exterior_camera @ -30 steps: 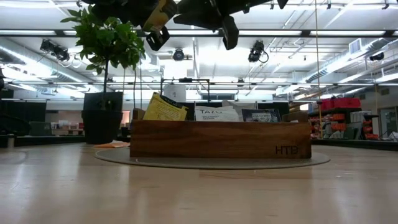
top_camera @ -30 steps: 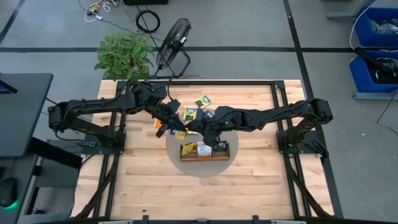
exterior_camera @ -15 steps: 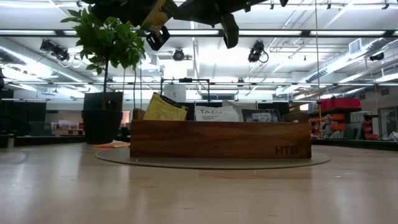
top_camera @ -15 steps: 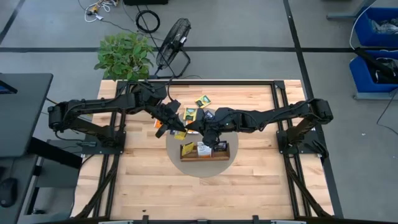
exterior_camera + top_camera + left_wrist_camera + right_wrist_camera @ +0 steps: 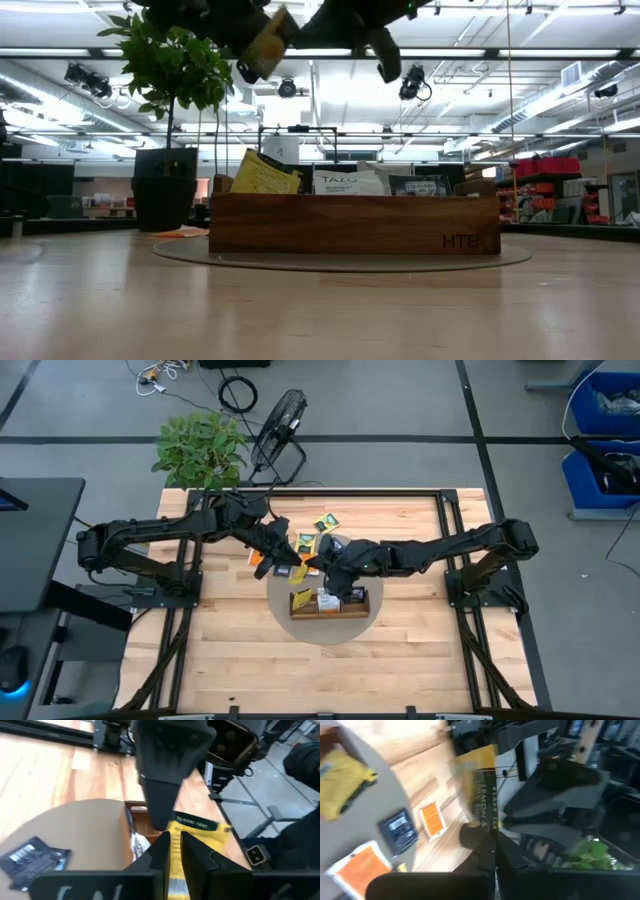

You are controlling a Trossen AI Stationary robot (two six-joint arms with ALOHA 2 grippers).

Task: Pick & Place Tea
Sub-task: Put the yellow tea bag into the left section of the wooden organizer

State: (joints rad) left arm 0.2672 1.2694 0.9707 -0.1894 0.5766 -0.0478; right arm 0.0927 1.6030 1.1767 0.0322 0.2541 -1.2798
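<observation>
Both tools over tray [image 5: 328, 612] rear | yellow packet [image 5: 186, 836] between them | right tool [image 5: 492, 851] clamped on it | left tool [image 5: 171, 851] slightly parted around it, grip unclear to me | their contact hidden from above.

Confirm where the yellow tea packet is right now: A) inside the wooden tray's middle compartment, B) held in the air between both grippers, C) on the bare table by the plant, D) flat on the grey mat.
B: the yellow tea packet hangs above the wooden tray, with the left gripper and right gripper both on it.
</observation>
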